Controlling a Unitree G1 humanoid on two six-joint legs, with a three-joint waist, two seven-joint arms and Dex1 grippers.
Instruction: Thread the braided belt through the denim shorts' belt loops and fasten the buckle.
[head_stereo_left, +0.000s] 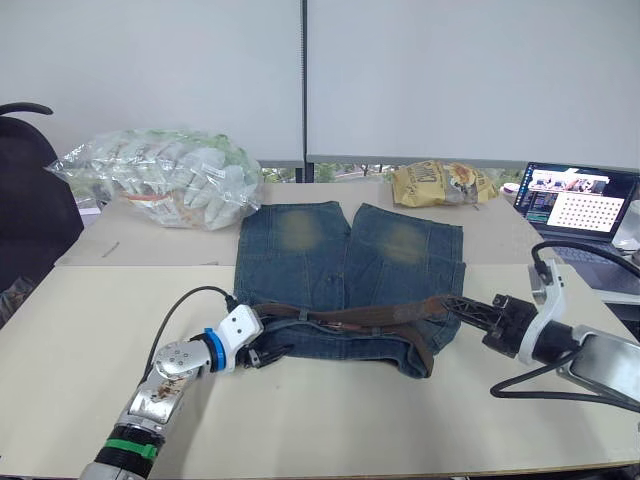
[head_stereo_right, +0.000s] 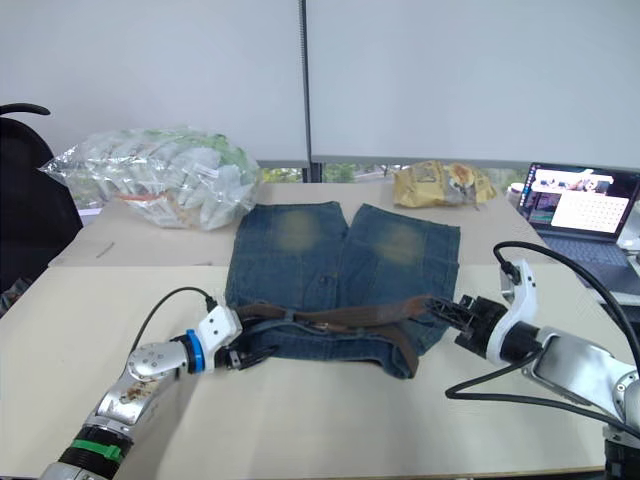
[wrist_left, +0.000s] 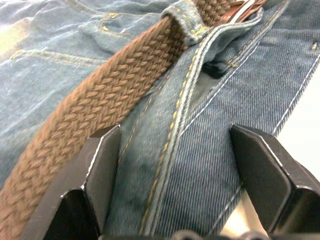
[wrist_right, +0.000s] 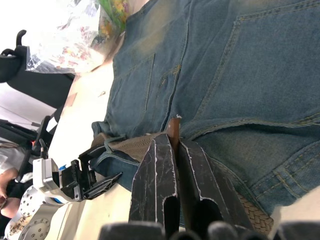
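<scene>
The left gripper (wrist_left: 172, 175) is spread wide over the waistband of the denim shorts (head_stereo_left: 345, 270), with the braided belt (wrist_left: 100, 105) just beside one finger and passing under a belt loop (wrist_left: 187, 17) ahead; the right gripper (wrist_right: 176, 160) is clenched on the belt's end at the opposite waist corner

Denim shorts (head_stereo_left: 345, 275): blue, faded yellowish patch on each of the 2 legs, yellow-tan stitching along seams. Braided belt (head_stereo_left: 365, 317): brown, woven basket-like texture, darker brown smooth end piece. Belt loops (wrist_left: 187, 17): same blue denim, yellow stitching. Left tool (wrist_left: 175, 175) and right tool (wrist_right: 175, 167): black fingers, right ones scuffed pale at edges. Left arm: white wrist housing, blue ring, silver forearm, green band. Table (head_stereo_left: 80, 330): beige. Plastic bag (head_stereo_left: 160, 175): clear, white, green and orange contents. Snack bag (head_stereo_left: 442, 183): yellow.
</scene>
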